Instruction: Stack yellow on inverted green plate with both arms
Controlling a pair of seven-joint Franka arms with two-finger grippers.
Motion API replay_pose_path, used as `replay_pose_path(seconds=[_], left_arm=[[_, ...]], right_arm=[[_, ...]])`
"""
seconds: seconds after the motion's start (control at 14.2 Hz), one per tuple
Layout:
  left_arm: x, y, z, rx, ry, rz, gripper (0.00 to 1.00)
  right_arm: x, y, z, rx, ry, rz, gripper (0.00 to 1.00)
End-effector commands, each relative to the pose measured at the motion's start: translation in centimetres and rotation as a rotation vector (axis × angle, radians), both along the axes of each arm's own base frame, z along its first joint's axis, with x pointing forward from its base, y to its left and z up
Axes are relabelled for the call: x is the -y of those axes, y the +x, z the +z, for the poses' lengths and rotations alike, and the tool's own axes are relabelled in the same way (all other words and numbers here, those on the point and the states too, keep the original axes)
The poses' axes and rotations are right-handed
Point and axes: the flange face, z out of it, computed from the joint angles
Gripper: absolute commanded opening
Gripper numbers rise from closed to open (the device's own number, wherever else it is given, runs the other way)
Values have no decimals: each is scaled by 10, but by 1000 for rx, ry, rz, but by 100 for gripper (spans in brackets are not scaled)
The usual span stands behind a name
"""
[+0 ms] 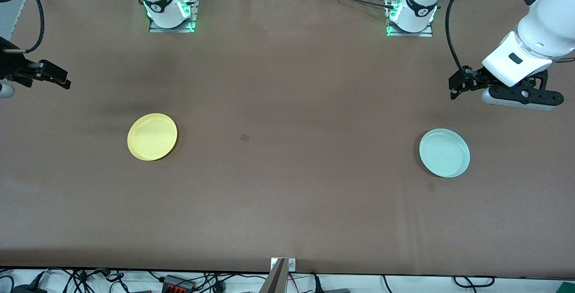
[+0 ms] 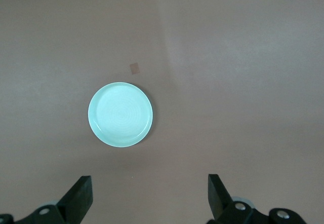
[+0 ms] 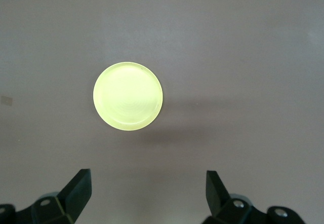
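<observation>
Two pincers (image 2: 147, 198) (image 3: 147, 196) wide and empty aloft, yellow (image 1: 152, 136) and seemingly rim-up green plate (image 1: 444, 153) lying apart from them

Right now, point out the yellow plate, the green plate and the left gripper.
yellow plate (image 1: 152, 136): front view, centre of its dish.
green plate (image 1: 444, 153): front view, centre of its dish.
left gripper (image 2: 149, 196): left wrist view, midway between its open fingers.

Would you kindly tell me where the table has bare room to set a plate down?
The widest bare patch lies between the yellow plate and the green plate; the strip nearer the camera is bare too. Nowhere is crowded.
</observation>
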Motion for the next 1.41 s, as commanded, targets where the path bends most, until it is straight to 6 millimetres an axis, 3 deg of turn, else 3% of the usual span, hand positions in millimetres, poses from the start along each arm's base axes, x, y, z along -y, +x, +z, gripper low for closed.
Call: replay_pose_path(seconds=[0.0, 0.63, 1.2, 1.34], left_arm=[[-1, -2, 2, 10, 11, -20, 100], [-1, -2, 2, 10, 12, -19, 100], [-1, -2, 2, 11, 12, -19, 100], [-1, -2, 2, 11, 12, -19, 100]], right_arm=[[2, -3, 2, 1, -3, 4, 100], [0, -2, 2, 1, -3, 7, 100], [-4, 10, -5, 23, -2, 6, 100], [-2, 14, 4, 41, -3, 0, 100]])
